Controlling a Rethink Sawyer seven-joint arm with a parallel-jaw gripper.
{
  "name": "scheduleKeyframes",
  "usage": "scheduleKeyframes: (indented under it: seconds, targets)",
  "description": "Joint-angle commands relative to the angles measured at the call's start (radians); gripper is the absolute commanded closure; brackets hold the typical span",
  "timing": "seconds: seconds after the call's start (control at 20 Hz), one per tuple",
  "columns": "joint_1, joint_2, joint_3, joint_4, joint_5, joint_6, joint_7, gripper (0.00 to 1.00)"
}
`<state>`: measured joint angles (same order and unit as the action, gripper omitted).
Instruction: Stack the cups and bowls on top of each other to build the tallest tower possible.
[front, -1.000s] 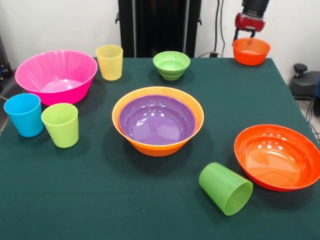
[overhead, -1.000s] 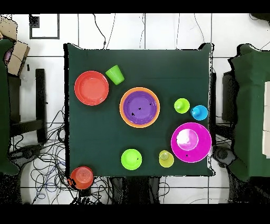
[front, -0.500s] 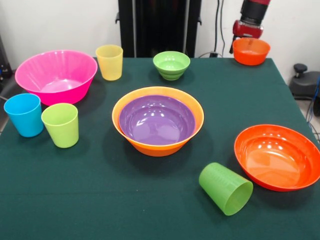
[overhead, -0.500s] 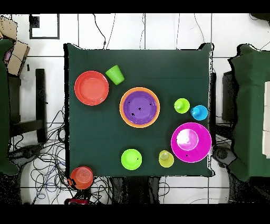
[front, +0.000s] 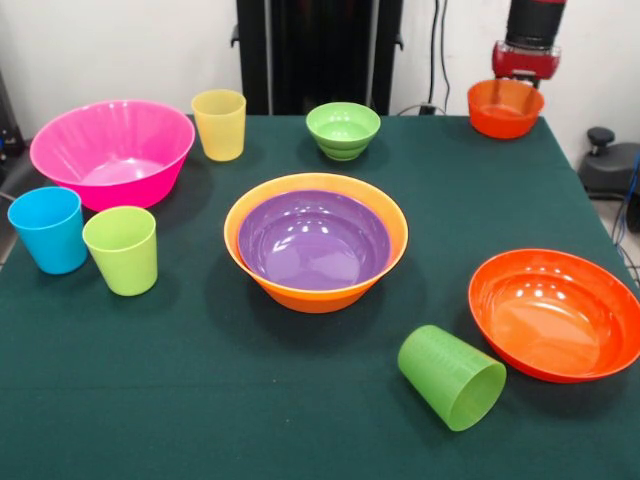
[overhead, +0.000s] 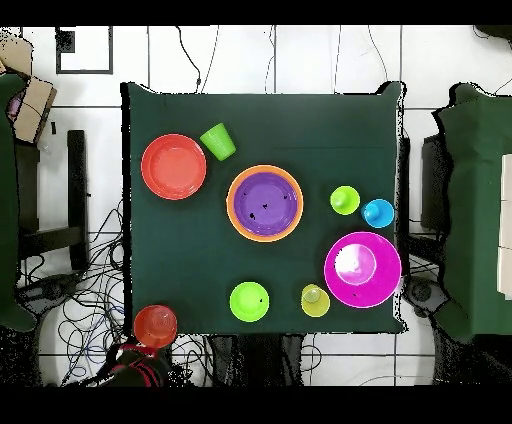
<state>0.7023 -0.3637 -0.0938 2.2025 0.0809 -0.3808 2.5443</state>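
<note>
The purple bowl (front: 312, 240) sits nested in the large orange bowl (front: 316, 295) at mid-table. The small green bowl (front: 343, 130) and the yellow cup (front: 219, 125) stand apart at the far side. The pink bowl (front: 112, 150), blue cup (front: 48, 230) and lime cup (front: 121, 250) stand at the left. The darker green cup (front: 452, 377) lies on its side beside the shallow red-orange bowl (front: 556, 313). The small orange bowl (front: 505, 107) sits at the far right corner. My gripper (front: 525, 75) is lowered just behind it; its grip is hidden.
The table's green cloth (front: 200, 400) ends right beside the small orange bowl (overhead: 155, 326), which sits at the corner edge in the overhead view. Cables lie on the floor around the robot's base (overhead: 135, 365).
My gripper has shifted to the right in the front view, from behind the small orange bowl's middle to behind its right side. The bowl has shifted slightly at the corner.
</note>
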Motion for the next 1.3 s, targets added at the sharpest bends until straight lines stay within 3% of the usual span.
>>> scheduleKeyframes:
  seconds: [0.05, 0.15, 0.55, 1.05, 1.3]
  targets:
    - [-0.244, -0.207, 0.199, 0.059, -0.166, 0.111, 0.083, 0.00]
    - [-0.317, -0.228, 0.233, 0.074, -0.207, 0.113, 0.085, 0.00]
    - [-0.420, -0.264, 0.294, 0.101, -0.207, 0.108, 0.117, 0.00]
    - [-0.402, -0.380, 0.300, 0.134, -0.123, 0.229, 0.114, 0.00]
    - [-0.404, -0.422, 0.309, 0.146, -0.118, 0.284, 0.112, 0.00]
